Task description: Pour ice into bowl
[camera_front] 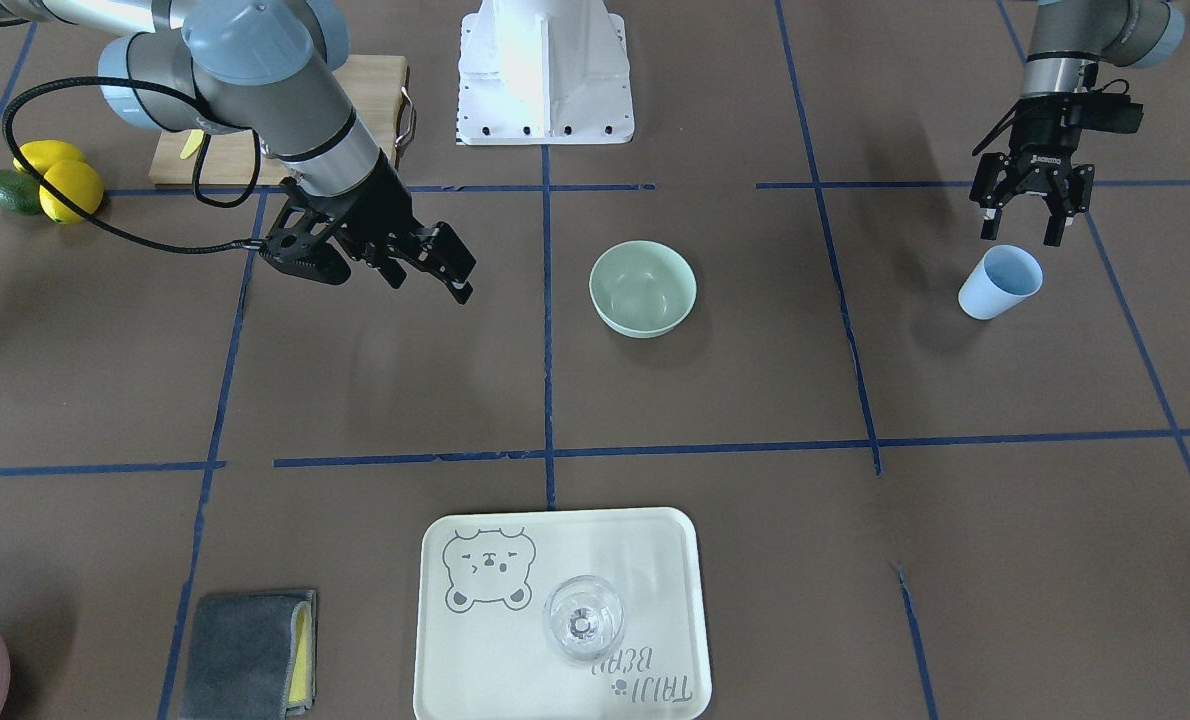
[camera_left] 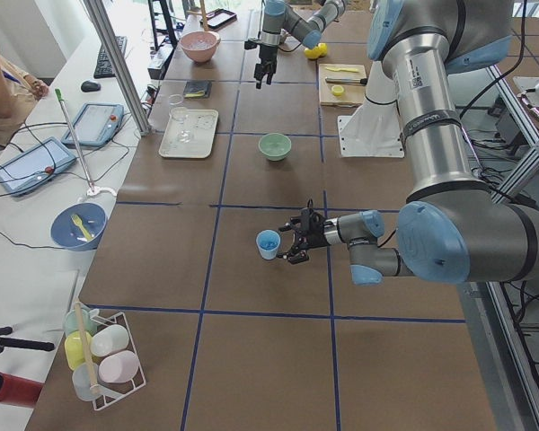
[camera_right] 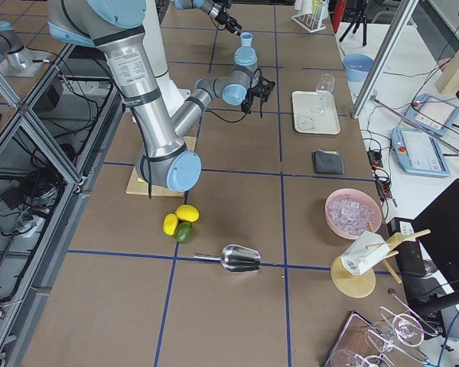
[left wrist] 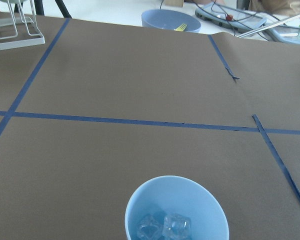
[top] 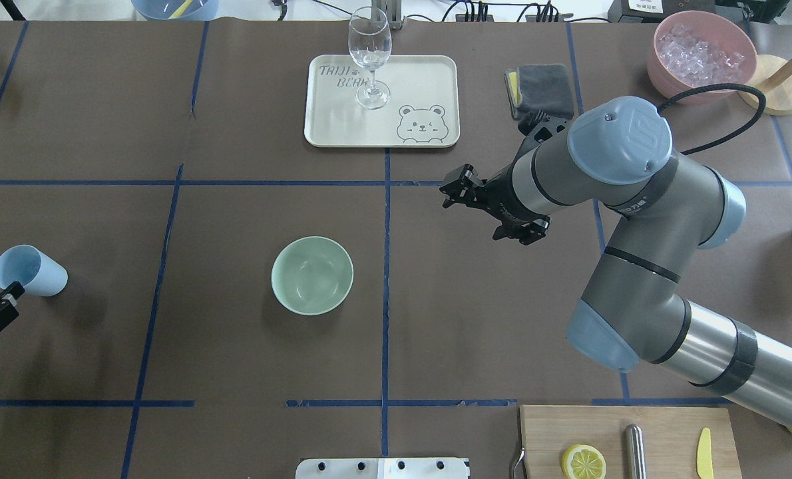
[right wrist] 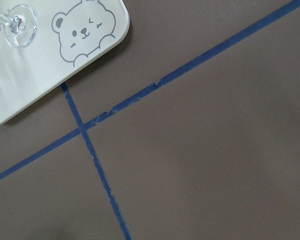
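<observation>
The ice (left wrist: 165, 226) lies in the blue cup (camera_front: 1000, 282), well apart from the bowl (camera_front: 643, 287). The left pincer (camera_front: 1020, 232) is open just beside the cup. A shallow grip could tip it, spilling cubes on the table (camera_front: 755, 400). The right pincer (camera_front: 435, 275) is open too, and empty.

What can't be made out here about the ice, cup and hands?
Ice in the blue cup: the left wrist view's bottom edge cuts the heap, so no cube count.
Left hand: cropped by the overhead view's left edge; whether it touches the cup cannot be told.
Right hand: partly covered by its own arm in the overhead view.
</observation>
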